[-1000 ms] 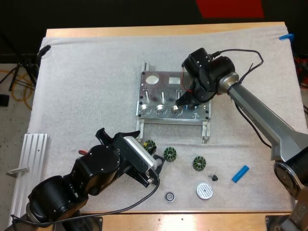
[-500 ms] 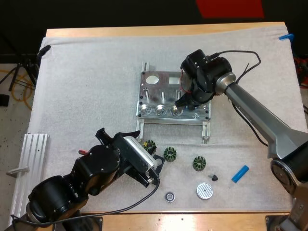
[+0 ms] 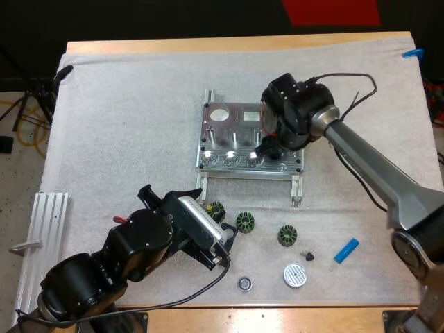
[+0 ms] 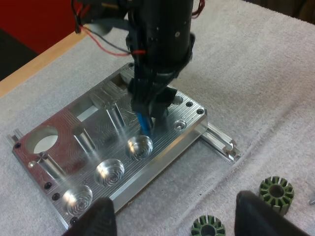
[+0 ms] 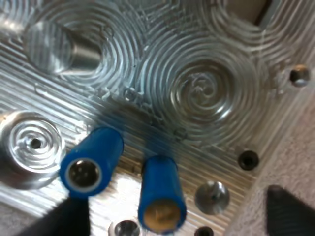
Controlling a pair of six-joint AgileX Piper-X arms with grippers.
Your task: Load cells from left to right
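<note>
Two blue cylinders (image 5: 158, 191) (the cells, most probably) appear upright and close together at the right end of the metal fixture (image 4: 165, 150), just beside its rightmost round pocket (image 4: 139, 146). The right claw (image 4: 151, 105) hangs directly above them; it is open and free of them. All three pockets in the front row look empty, but the loading is already under way. The next move probably calls for lifting the right claw clear of the cells, leaving them upright. The left claw (image 4: 176, 217) is open, holds nothing, and hovers over the mat (image 3: 125, 125) near the dark ring parts (image 3: 245, 222).
</note>
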